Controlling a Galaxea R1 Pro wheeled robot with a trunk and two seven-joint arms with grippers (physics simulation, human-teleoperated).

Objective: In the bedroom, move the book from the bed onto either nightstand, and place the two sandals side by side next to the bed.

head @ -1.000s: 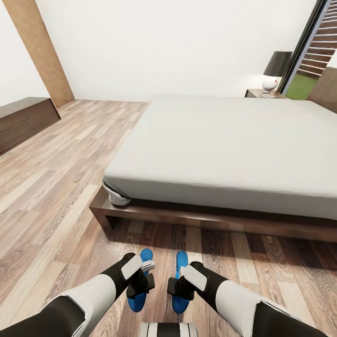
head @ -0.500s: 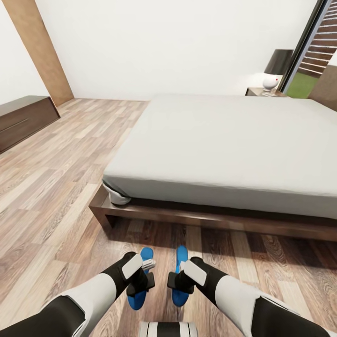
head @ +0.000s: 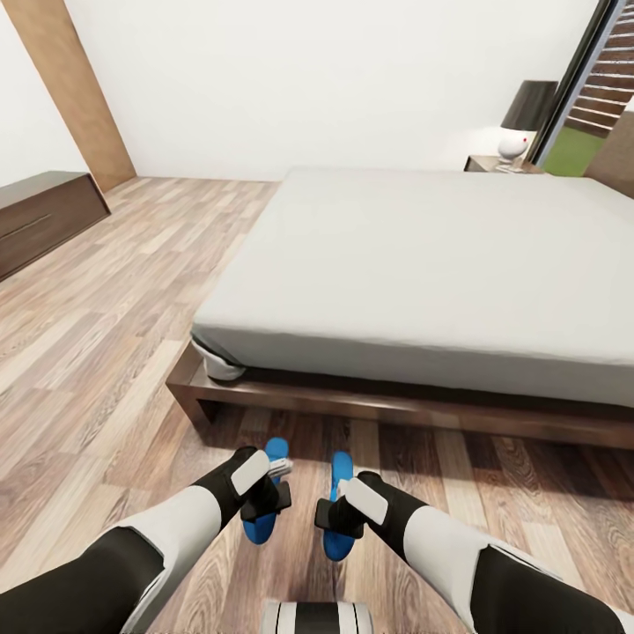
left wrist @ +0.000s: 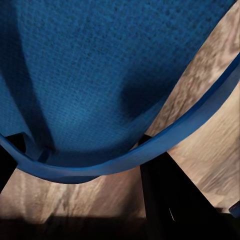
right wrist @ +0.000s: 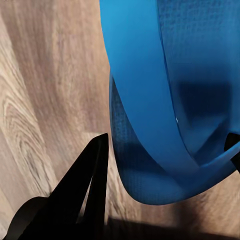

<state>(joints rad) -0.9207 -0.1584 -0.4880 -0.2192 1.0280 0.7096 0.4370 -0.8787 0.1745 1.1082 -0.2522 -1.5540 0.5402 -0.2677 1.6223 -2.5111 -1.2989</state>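
Two bright blue sandals hang just above the wood floor in front of the bed (head: 423, 255). In the head view my left gripper (head: 271, 509) is shut on the left sandal (head: 261, 528), and my right gripper (head: 333, 521) is shut on the right sandal (head: 340, 468). Up close, the left sandal's sole and strap (left wrist: 100, 75) lie between dark fingers (left wrist: 170, 200). The right sandal (right wrist: 200, 75) sits beside a dark finger (right wrist: 85, 190). The two sandals are parallel, a hand's width apart, toes toward the bed frame (head: 396, 409). The book is out of view; the mattress top is bare.
A nightstand (head: 486, 163) with a white lamp under a dark shade (head: 521, 128) stands at the bed's far right, by the black-framed window (head: 586, 70). A low dark wood dresser (head: 44, 216) lines the left wall. A wood panel (head: 70, 88) rises behind it.
Both arms have carried the sandals forward, closer to the bed frame. The camera has shifted slightly, so the bed sits a little higher and nearer in view.
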